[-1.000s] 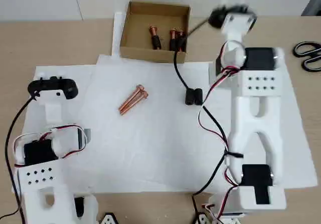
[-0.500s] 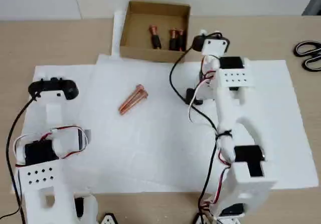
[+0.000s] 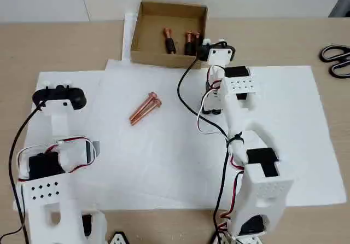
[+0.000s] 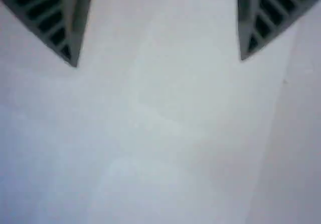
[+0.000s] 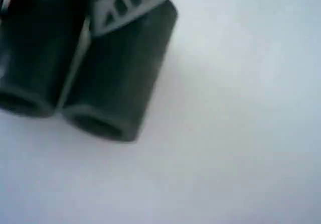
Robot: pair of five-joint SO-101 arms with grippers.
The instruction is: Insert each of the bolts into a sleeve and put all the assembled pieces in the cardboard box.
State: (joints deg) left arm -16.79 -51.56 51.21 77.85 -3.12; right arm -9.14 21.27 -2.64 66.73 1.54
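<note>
Right gripper [image 3: 212,99] hangs low over the pair of black sleeves [image 5: 123,78]. One grey, ribbed finger [image 5: 128,3] lies across the top of them, along the seam where the two touch. Whether the jaws are apart or clamped cannot be told. The sleeves are short, matte, dark tubes lying side by side on the white paper [image 3: 164,162], their open ends hollow with rounded rims. In the high view they sit just under the right arm's wrist, partly hidden by it and by looping red, black and white wires.

Two copper-coloured bolts [image 3: 145,108] lie touching, parallel and slanted, near the middle of the paper and well apart from the sleeves. They are slim shafts with wider flanged heads.

Beyond the paper's far edge stands the cardboard box [image 3: 164,59], brown, rectangular and open-topped. Inside it are three assembled pieces [image 3: 188,42], each a copper bolt seated in a black sleeve. One lies apart and two lie close together by the wall nearest the right arm.

Left gripper [image 4: 158,61] hovers over bare paper near the sheet's left side, its two dark, ribbed, wedge-shaped fingers spread wide with nothing between them.

Both arms are white moulded plastic with rows of small round holes. Black-handled scissors [image 3: 336,58] rest on the pale wooden table [image 3: 65,41] at the far right.
</note>
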